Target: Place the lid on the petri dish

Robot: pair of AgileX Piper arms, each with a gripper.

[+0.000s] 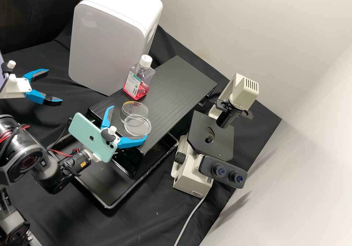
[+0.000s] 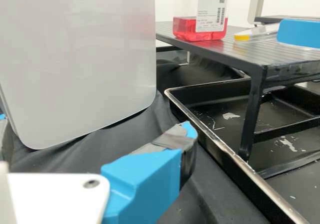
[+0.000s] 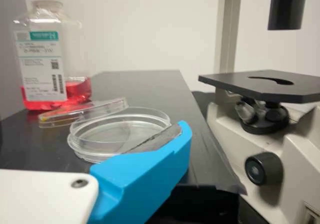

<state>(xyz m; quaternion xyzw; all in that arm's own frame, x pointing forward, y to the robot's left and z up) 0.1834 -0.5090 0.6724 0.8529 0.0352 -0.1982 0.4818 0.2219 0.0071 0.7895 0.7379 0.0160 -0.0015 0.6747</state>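
As it lies, progress: lid (image 1: 138, 126) just beside petri dish (image 1: 134, 109), likely uncovered.
right gripper (image 1: 127, 123): spread wide at lid, empty.
left gripper (image 1: 51, 85): open, empty.
remaining: grasp, place.

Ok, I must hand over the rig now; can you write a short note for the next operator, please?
Left gripper: jaws open, empty, beside the white box.
Right gripper: jaws open, empty, at the near piece on the shelf.
Things: two clear round pieces lie side by side, touching; the far piece, yellow-tinged, seems to lean on the near one. Which is the lid I cannot tell.
Done: nothing yet.
Left: grasp the lid and set it on the dish.
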